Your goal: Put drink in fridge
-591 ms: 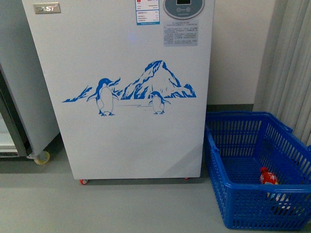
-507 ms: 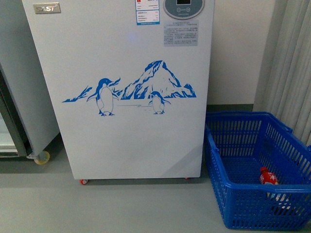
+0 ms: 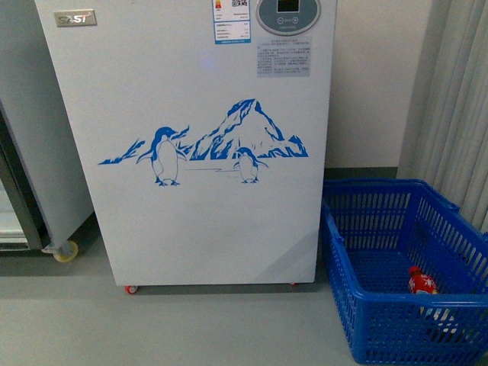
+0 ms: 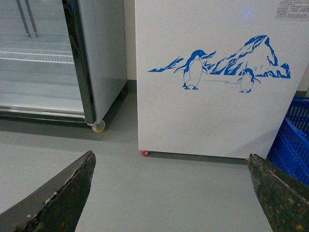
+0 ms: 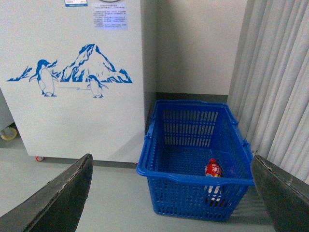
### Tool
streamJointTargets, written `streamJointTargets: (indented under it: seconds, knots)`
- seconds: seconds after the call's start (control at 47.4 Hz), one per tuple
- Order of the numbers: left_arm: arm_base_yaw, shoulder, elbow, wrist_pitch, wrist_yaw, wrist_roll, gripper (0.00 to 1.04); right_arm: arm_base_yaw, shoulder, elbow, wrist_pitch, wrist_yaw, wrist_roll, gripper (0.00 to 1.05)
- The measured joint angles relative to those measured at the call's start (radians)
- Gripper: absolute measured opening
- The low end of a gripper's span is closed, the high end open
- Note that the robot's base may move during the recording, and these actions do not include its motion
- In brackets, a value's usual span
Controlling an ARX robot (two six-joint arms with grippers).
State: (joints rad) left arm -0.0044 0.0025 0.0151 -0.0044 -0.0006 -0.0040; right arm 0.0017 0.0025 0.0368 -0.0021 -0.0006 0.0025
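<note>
Front view tips a touch, fridge slipping lower in frame, drink untouched in basket lower right, left gripper and right gripper jaws apart, pick pending

Soft, even, slightly cool indoor light with mild grain. The white penguin-printed chest freezer casts a thin shadow on the grey floor.

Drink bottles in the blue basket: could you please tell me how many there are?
1. The drink lies on its side inside the basket, toward its front wall, on the robot's right; a flat bottle behind that wall could be hidden.
</note>
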Motion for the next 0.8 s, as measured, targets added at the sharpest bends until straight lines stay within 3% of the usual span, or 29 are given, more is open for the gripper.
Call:
streamJointTargets:
  seconds: [0.802]
  knots:
    - [0.0, 0.0, 0.0, 0.0, 0.0, 0.0, 0.97, 0.0, 0.0, 0.0, 0.0, 0.0, 0.0, 0.98]
